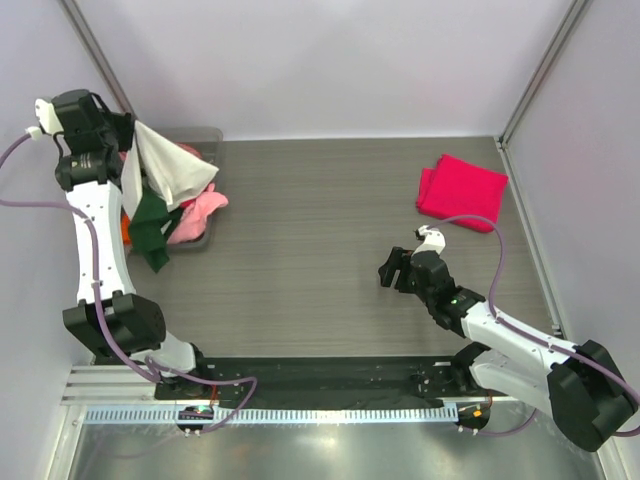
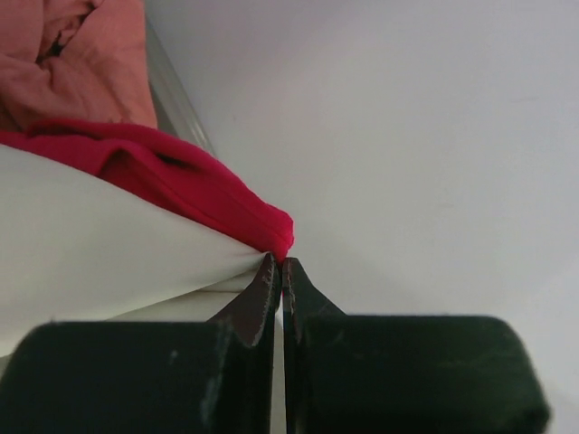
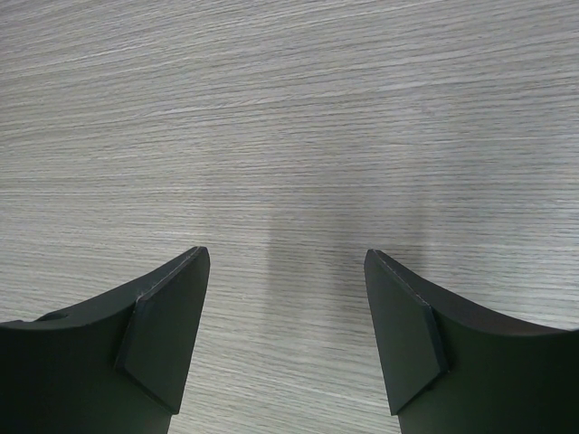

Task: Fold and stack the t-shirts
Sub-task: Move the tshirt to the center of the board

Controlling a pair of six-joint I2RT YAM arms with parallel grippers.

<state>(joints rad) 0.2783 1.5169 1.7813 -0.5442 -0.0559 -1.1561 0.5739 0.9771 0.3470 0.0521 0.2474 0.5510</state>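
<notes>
My left gripper [image 1: 135,125] is shut on the cream-white t-shirt [image 1: 175,170] and holds it up over the tray at the far left; a dark green shirt [image 1: 150,228] hangs over the tray's front edge. In the left wrist view the jaws [image 2: 279,262] pinch the white cloth [image 2: 90,235], with a red fold [image 2: 199,181] touching the tips and salmon cloth [image 2: 81,63] behind. A light pink shirt [image 1: 200,212] lies in the tray. A folded crimson-pink shirt [image 1: 462,190] lies at the far right. My right gripper [image 1: 392,268] [image 3: 285,258] is open and empty over bare table.
The translucent grey tray [image 1: 205,135] stands at the far left with several crumpled shirts in it. White walls close in the table on the left, back and right. The wood-grain tabletop [image 3: 289,108] fills the right wrist view.
</notes>
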